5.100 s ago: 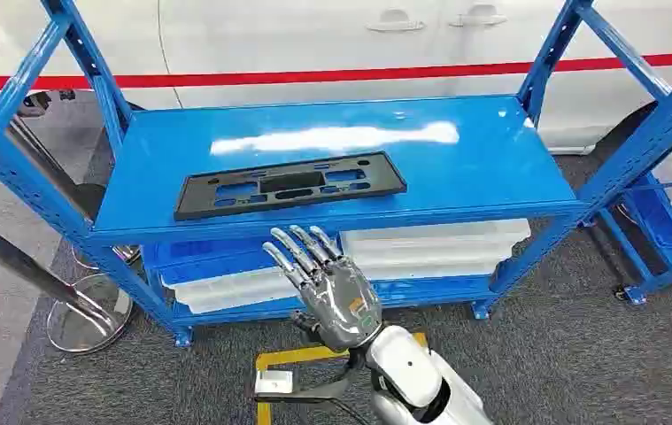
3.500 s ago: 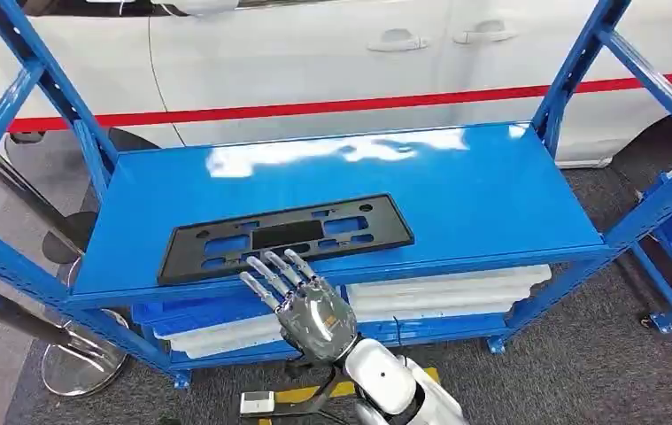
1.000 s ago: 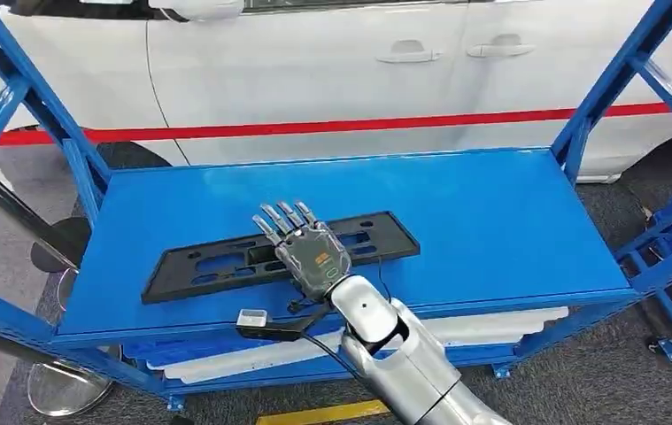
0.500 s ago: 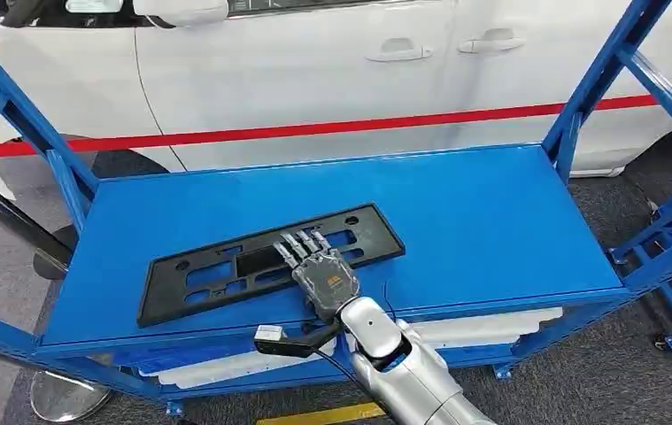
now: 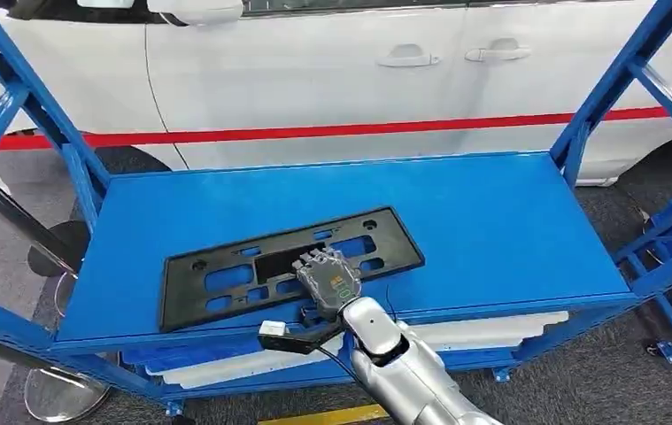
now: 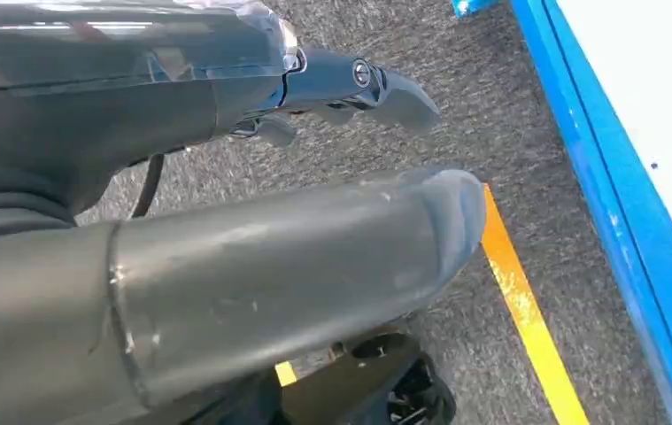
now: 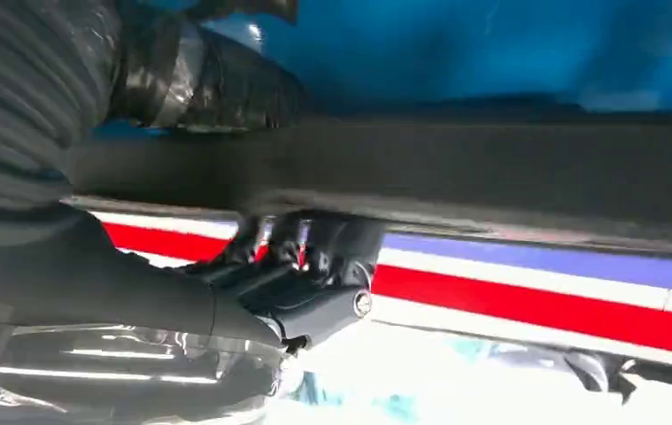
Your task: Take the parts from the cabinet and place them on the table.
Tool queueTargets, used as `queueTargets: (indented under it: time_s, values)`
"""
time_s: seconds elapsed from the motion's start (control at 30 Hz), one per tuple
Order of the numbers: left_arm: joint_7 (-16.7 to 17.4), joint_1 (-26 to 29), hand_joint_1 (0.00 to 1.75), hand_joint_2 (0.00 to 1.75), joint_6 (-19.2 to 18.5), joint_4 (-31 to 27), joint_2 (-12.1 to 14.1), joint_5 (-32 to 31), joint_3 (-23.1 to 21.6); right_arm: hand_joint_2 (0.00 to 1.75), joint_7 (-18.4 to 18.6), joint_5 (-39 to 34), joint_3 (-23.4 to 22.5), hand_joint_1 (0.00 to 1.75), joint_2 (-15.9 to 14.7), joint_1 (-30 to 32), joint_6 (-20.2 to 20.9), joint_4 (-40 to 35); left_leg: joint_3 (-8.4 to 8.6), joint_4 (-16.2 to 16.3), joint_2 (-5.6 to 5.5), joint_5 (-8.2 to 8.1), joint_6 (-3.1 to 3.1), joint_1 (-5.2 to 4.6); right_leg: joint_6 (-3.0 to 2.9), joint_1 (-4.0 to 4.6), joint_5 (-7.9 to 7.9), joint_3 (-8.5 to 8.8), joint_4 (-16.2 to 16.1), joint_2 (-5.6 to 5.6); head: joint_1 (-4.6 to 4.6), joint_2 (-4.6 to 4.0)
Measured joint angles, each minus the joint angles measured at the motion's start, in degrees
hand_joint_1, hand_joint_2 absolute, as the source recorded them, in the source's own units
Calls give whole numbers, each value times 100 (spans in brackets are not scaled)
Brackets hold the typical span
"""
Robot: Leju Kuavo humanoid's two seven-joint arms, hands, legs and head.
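— What is that flat black thing?
— A long plastic plate point(image 5: 288, 268) with holes, on the shiny blue shelf point(image 5: 491, 221), at 7 o'clock.
— And the right hand point(image 5: 326, 276)?
— Its fingers curl tight around the plate's near edge.

The shelf point(image 5: 491, 221) is glossy blue painted metal. The black part point(image 5: 226, 283) on it looks like matt plastic. The right hand point(image 5: 328, 276) has a shiny metal back. The floor point(image 5: 633, 372) is rough grey carpet.

One long black plastic plate frame with cut-outs point(image 5: 288, 270), one blue metal shelving rack point(image 5: 491, 221), one white car with a red stripe point(image 5: 332, 80), two grey robot hands point(image 5: 328, 279).
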Motion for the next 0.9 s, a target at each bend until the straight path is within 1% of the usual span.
queueTargets:
  time_s: [0.03, 0.07, 0.13, 0.17, 0.2, 0.23, 0.27, 0.3, 0.33, 0.37, 0.4, 0.43, 0.47, 0.5, 0.53, 0.57, 0.6, 0.63, 0.67, 0.7, 0.73, 0.77, 0.8, 0.83, 0.87, 0.9]
  values:
    - [0, 2, 0, 0, 0, 0, -13, 0, 0, 175, -9, -11, 0, 175, 13, -24, 2, 26, 8, 7, -11, -11, -17, -2, -42, 7, 186, 254, -501, -1, 0, 0]
    - [0, -1, 0, 0, 0, 0, -13, 0, -2, 175, -20, -24, 2, 175, 28, -51, 11, 57, -9, 30, -16, -28, -46, -47, -61, 49, 102, 316, -659, -7, 0, 0]
    - [-7, 1, 0, 0, 0, 0, -11, -2, 0, 175, -35, -35, 4, 175, 79, -79, 24, 96, -22, 29, -17, -21, -106, -39, -79, 51, 120, 286, -656, 2, 0, 0]
    - [-9, 1, 0, 0, 0, 0, -11, 0, 0, 175, -39, -48, 7, 175, 90, -90, 37, 112, -14, 17, -16, -14, -139, -31, -104, 69, 119, 286, -649, 8, 0, 0]
    - [-13, -4, 0, 0, 0, 0, -11, 2, 0, 175, -39, -72, 7, 175, 105, -111, 50, 122, -5, 14, -19, -23, -180, -31, -151, 38, 141, 302, -696, 9, 0, 0]
    - [-20, -1, 0, 0, 0, 0, -4, 13, 0, 175, -37, -102, 9, 175, 131, -128, 54, 140, -30, 94, -9, -96, -209, -9, -190, 6, 169, 336, -737, -19, 0, 0]
    - [-22, -4, 0, 0, 2, 2, -4, 20, 0, 175, -33, -136, 9, 175, 142, -145, 72, 155, -117, 308, -5, -262, -230, -16, -225, 0, 169, 340, -747, -21, -2, 0]
    - [-24, -11, 0, 0, 11, 2, -4, 30, 0, 175, -37, -209, 7, 175, 146, -147, 107, 166, -301, 712, -6, -498, -251, -6, -238, 0, 170, 335, -747, -32, -2, 0]
    - [-24, -9, 0, 0, 18, 7, 2, 46, 0, 175, -55, -295, 4, 175, 149, -141, 118, 173, -522, 1193, -4, -727, -277, 4, -243, 7, 166, 333, -747, -43, -2, 0]
    - [-24, 0, 0, 0, 26, 13, 9, 61, 0, 175, -81, -395, 0, 175, 149, -138, 118, 173, -707, 1593, -4, -877, -298, 9, -246, 9, 164, 331, -744, -49, -2, 0]
    - [-24, 13, 0, 0, 33, 28, 11, 81, 2, 175, -131, -516, -9, 175, 149, -131, 120, 170, -809, 1816, -3, -894, -317, 16, -246, 9, 163, 335, -742, -49, -2, 0]
    - [-24, 22, 0, 0, 35, 39, 20, 96, 4, 175, -194, -642, -24, 175, 149, -111, 126, 140, -765, 1724, -1, -764, -328, 29, -243, 7, 160, 343, -740, -43, -2, 0]
    - [-24, 23, 0, 0, 37, 42, 26, 103, 7, 175, -249, -783, -50, 175, 149, -72, 179, 50, -580, 1344, 1, -511, -332, 41, -234, 4, 154, 349, -729, -33, -2, 0]
    - [-26, 22, 0, 0, 42, 42, 28, 116, 9, 175, -306, -943, -68, 175, 151, -39, 239, -62, -345, 868, 6, -267, -329, 51, -215, -3, 141, 355, -711, -24, -2, 0]
    - [-31, 22, 0, 0, 44, 42, 31, 153, 17, 175, -400, -1210, -85, 175, 155, -18, 298, -215, -67, 328, 14, -39, -319, 65, -188, -7, 122, 356, -686, -14, -2, 0]
    - [-33, 19, 0, 0, 44, 44, 31, 164, 31, 175, -472, -1465, -94, 175, 155, 14, 367, -366, 38, 117, 12, -142, -299, 54, -155, 25, 104, 343, -662, 1, -2, 0]
    - [-46, 16, 0, 0, 42, 46, 31, 181, 44, 175, -476, -1676, -101, 175, 153, 42, 450, -576, 41, 79, -5, -125, -242, 30, -123, 44, 105, 315, -636, 33, 2, 0]
    - [-44, 25, 0, 0, 42, 46, 31, 201, 50, 175, -476, -1785, -98, 175, 155, 65, 507, -744, 28, 87, 7, -125, -229, 24, -96, 38, 119, 309, -644, 35, 0, 0]
    - [-44, 35, 0, 0, 42, 46, 31, 201, 52, 175, -479, -1839, -98, 175, 157, 89, 535, -847, 23, 97, 6, -125, -195, 8, -66, 26, 131, 315, -664, 39, 0, 0]
    - [-46, 34, 0, 0, 46, 46, 35, 214, 55, 175, -554, -1998, -101, 175, 168, 117, 542, -957, 24, 78, 3, -104, -157, 11, -26, 29, 130, 320, -667, 38, 0, 0]
    - [-48, 34, 0, 0, 50, 46, 33, 245, 57, 175, -727, -2325, -124, 175, 168, 184, 551, -1088, 40, 33, 15, -62, -93, 59, 7, 7, 69, 308, -618, 33, -2, 0]
    - [-59, 35, 0, 0, 50, 46, 33, 291, 68, 175, -864, -2710, -149, 175, 171, 261, 606, -1302, 34, 28, 10, -60, -54, 53, 17, 12, -73, 234, -444, 21, 4, 0]
    - [-70, 40, 0, 0, 48, 46, 33, 343, 100, 175, -971, -3270, -149, 175, 190, 316, 724, -1685, 25, 29, 16, -60, -17, 49, 27, 8, -320, 50, -60, 18, -2, 0]
    - [-83, 48, 0, 0, 48, 46, 33, 376, 136, 175, -1054, -4005, -151, 175, 214, 377, 838, -2017, 15, 32, 30, -62, -13, 41, 38, 2, -554, -174, 406, 12, 2, 0]
    - [-100, 59, 0, 0, 42, 46, 31, 415, 194, 175, -984, -4807, -164, 175, 245, 445, 981, -2502, 2, 35, 39, -65, -9, 31, 52, 1, -747, -419, 899, 9, 2, 0]
    - [-109, 67, 0, 0, 33, 46, 31, 433, 227, 175, -905, -5298, -168, 175, 256, 489, 1065, -2909, -5, 42, 38, -67, -6, 26, 54, 0, -792, -552, 1155, 5, 0, 0]
